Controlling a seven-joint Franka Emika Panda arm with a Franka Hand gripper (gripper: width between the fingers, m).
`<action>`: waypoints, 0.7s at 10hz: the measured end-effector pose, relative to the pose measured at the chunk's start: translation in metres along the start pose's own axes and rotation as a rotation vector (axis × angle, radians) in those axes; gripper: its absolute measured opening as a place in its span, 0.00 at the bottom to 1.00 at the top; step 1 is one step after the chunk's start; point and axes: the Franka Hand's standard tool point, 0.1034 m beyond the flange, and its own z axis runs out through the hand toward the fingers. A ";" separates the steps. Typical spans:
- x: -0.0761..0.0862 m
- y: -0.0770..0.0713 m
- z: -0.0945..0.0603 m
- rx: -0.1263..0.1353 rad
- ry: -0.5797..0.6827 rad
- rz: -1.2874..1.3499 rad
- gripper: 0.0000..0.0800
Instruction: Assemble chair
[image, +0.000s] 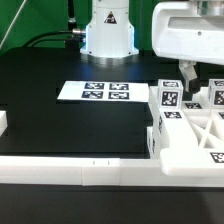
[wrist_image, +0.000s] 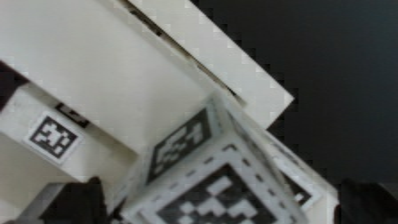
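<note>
The chair's white tagged pieces lie at the exterior view's right. An X-braced frame (image: 196, 136) lies flat, and a tagged block (image: 168, 97) stands behind it. My gripper (image: 186, 76) hangs just above and behind that block. In the wrist view a white piece with large tags (wrist_image: 222, 185) fills the space between my dark fingertips (wrist_image: 71, 200). A small gap shows on each side of it, so the jaws stand open around it. Another tagged white part (wrist_image: 54, 135) and a long white bar (wrist_image: 196, 50) lie beyond. Whether the fingers touch the piece cannot be told.
The marker board (image: 95, 91) lies flat on the black table in the middle. Long plain white border rails (image: 70, 165) run along the front edge. A short rail piece (image: 4, 122) sits at the exterior view's left. The robot base (image: 108, 35) stands at the back.
</note>
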 end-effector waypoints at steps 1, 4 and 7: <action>0.000 0.000 0.000 0.000 0.000 -0.068 0.81; 0.000 0.000 0.001 -0.009 0.005 -0.243 0.81; -0.002 -0.002 0.001 -0.038 0.021 -0.445 0.81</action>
